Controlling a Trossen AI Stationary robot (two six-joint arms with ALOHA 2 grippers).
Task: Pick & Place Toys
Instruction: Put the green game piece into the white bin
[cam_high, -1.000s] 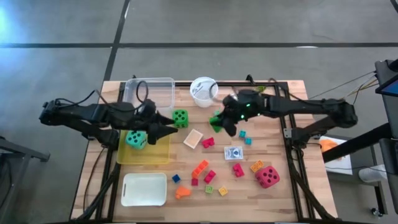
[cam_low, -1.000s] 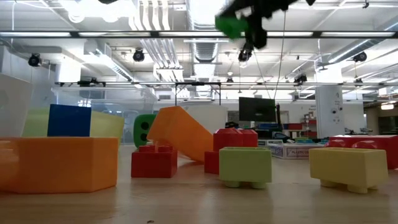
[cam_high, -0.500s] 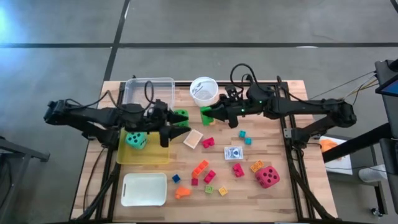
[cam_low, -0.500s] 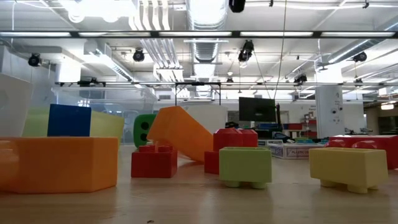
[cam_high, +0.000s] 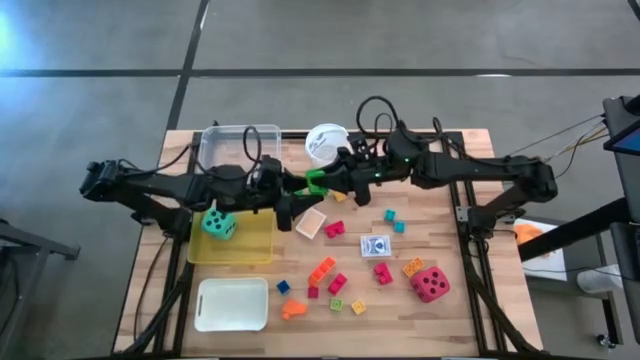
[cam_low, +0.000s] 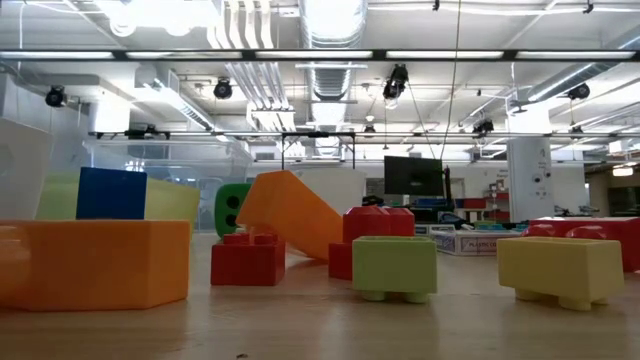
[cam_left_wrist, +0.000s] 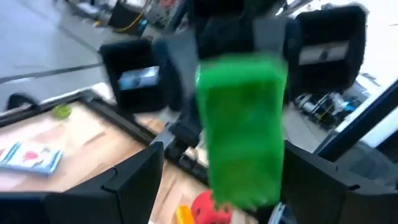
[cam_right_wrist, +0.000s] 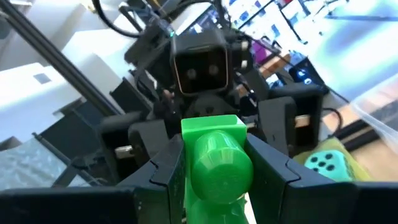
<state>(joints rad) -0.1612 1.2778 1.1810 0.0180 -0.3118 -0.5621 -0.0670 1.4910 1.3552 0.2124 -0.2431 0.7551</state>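
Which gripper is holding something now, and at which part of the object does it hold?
The right gripper holds a green block, with its fingers on the block's two opposite sides. The left gripper is open, facing the block, and holds nothing.

- Bright green plastic block (cam_left_wrist: 241, 127), blurred in the left wrist view, its lower end cut off in the right wrist view.
- Green foam die (cam_low: 232, 208), half-hidden behind an orange plastic wedge (cam_low: 290, 212) in the low view.
- Orange plastic block (cam_low: 95, 262), cut off at the low view's edge.
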